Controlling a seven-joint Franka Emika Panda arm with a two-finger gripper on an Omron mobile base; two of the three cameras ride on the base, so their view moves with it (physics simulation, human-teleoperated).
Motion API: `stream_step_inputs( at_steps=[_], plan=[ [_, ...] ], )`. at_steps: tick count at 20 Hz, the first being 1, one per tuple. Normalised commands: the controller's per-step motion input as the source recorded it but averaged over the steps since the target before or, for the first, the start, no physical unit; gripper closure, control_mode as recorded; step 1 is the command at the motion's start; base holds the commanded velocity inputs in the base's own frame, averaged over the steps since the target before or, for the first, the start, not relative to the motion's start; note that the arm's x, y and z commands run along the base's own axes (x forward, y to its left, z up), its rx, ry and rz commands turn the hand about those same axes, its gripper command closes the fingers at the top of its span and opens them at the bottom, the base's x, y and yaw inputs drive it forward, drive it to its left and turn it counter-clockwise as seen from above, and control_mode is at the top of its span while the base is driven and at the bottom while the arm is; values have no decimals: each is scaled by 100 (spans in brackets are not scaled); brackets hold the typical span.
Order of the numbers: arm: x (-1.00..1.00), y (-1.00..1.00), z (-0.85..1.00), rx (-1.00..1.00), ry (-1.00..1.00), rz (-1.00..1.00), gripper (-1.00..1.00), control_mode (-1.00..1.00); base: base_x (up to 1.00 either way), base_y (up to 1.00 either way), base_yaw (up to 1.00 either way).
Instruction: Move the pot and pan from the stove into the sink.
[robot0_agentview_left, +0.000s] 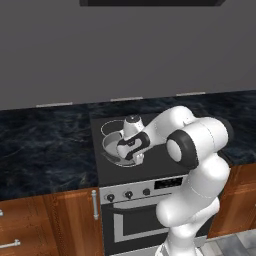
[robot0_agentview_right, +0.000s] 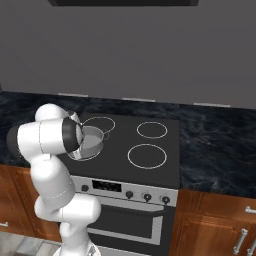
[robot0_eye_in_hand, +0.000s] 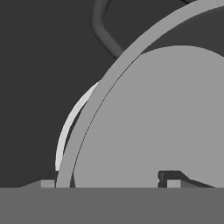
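The round grey metal pot (robot0_eye_in_hand: 175, 118) is straddled at its near wall by the hand (robot0_eye_in_hand: 107, 183), whose grip cannot be told

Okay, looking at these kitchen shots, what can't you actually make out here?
- Gripper: whether its fingers touch the pot wall; the hand view cuts off the tips, and the arm covers them in both base views.
- Pot's near side: partly hidden behind the arm in both base views.
- Stove knobs: too small to read their settings in either base view.
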Motion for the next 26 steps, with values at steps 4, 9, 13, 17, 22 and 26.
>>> stream_step_inputs(
  at_steps=[4, 9, 13, 17, 22, 26],
  plan=[
    [0, 0, 0, 0, 0, 0, 100, -100, 0, 0, 0],
    [0, 0, 15, 0, -2, 0, 100, -100, 0, 0, 0],
    [0, 0, 40, 2, -1, -2, 100, -100, 0, 0, 0],
    [0, 0, 60, 2, 0, -4, 100, -100, 0, 0, 0],
    [-3, 0, 70, 0, 0, -2, 100, -100, 0, 0, 0],
    [-29, -3, 69, 0, 2, 0, 100, -100, 0, 0, 0]
  ],
)
